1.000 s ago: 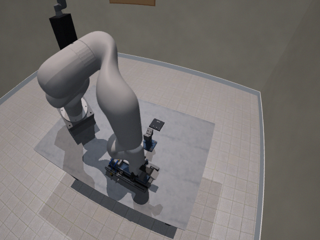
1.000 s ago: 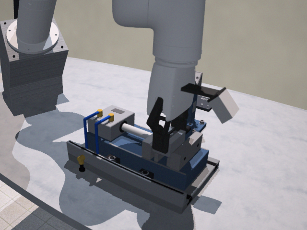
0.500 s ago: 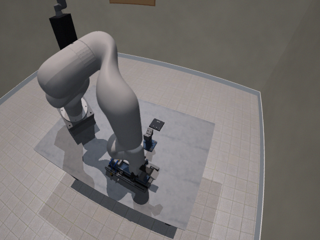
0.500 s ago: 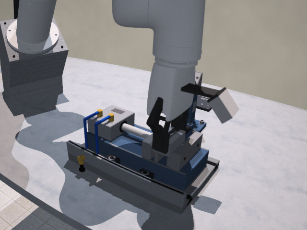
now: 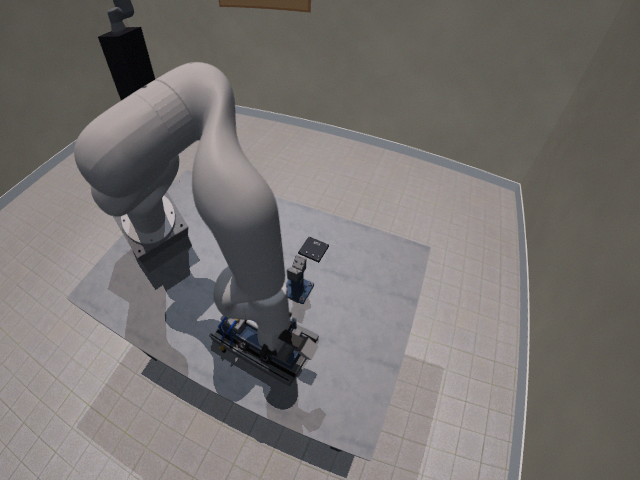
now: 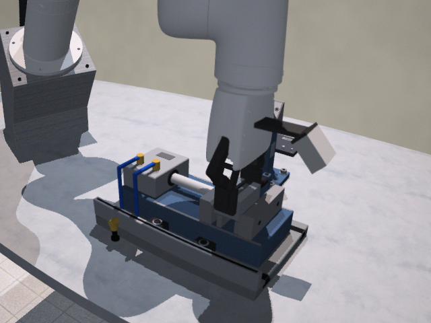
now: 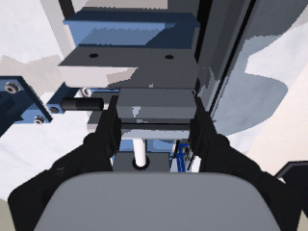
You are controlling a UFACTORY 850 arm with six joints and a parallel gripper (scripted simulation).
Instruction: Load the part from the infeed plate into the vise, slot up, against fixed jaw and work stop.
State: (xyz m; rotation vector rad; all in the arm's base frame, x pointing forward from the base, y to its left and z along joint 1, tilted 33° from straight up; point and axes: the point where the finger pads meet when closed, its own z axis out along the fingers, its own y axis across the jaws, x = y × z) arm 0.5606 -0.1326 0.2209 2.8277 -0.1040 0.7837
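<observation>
the arm reaches down from its pedestal (image 6: 21, 104) over the vise (image 6: 222, 239), which sits on a grey rail base on the table (image 6: 347, 215). the gripper (image 7: 155, 126) points straight down between the vise jaws, and its black fingers are clamped on the two ends of the part (image 7: 155, 107), a grey block. in the wrist view the part sits level between the fingers, with a darker band running along its upper face; whether that band is the milled slot cannot be told. in the exterior view the near finger (image 6: 224, 194) covers most of the part, and only a pale grey face of it shows beside the finger, low in the gap between the jaws. whether the part touches the low bars or either jaw cannot be told.

the air cylinder (image 6: 156, 171) sits at the left end of the vise with two blue hoses (image 6: 120, 180) and yellow fittings, and its white rod (image 6: 189, 182) runs to the moving jaw. the fixed jaw (image 6: 268, 206) stands on the far side of the gap from the rod. in the wrist view the work stop (image 7: 83, 103), a short dark rod, points toward the part's left end from a blue bracket, with its tip close to the left finger.

beyond the vise in the top view stand the v-block (image 5: 296, 268) on a blue foot and, further off, the dark infeed plate (image 5: 314, 249), with nothing on it.
</observation>
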